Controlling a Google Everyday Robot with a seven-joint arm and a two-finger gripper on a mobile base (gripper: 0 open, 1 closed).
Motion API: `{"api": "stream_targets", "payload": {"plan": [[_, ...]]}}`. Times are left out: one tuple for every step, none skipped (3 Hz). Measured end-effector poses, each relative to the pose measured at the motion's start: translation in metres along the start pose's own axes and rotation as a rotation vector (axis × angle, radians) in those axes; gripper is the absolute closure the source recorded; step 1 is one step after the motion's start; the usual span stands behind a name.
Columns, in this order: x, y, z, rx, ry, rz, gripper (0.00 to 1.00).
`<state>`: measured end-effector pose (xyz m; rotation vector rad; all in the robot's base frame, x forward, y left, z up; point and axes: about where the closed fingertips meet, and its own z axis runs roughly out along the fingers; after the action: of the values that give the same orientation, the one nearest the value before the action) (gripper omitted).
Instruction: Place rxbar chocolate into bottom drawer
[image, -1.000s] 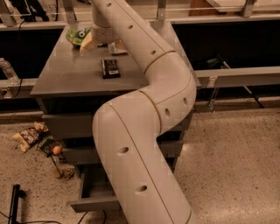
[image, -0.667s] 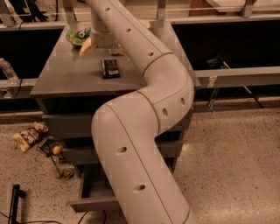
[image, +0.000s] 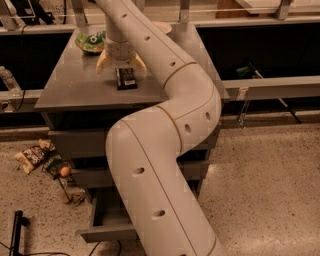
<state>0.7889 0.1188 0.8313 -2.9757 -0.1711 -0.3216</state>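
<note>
The rxbar chocolate (image: 126, 78), a small black bar with a pale label, lies flat on the grey cabinet top (image: 75, 90). My gripper (image: 121, 69) hangs just behind and above it. Its two cream fingers (image: 103, 61) are spread open, one to each side of the bar's far end, and hold nothing. The bottom drawer (image: 107, 222) is pulled out at floor level. Its inside is partly hidden by my arm (image: 165, 150).
A green snack bag (image: 90, 41) lies at the back of the cabinet top. Snack packets and small items (image: 42, 160) litter the floor left of the cabinet. A clear bottle (image: 8, 81) stands on the left rail. A black stand (image: 16, 230) is at bottom left.
My gripper has moved down. It now straddles the far end of the bar. The bar has not moved.
</note>
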Motion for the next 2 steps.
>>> {"api": "stream_targets", "payload": {"plan": [[-0.0023, 0.0026, 0.0049, 0.002, -0.015, 0.006, 0.38], [-0.0025, 0.0028, 0.0051, 0.001, -0.019, 0.006, 0.63]]}}
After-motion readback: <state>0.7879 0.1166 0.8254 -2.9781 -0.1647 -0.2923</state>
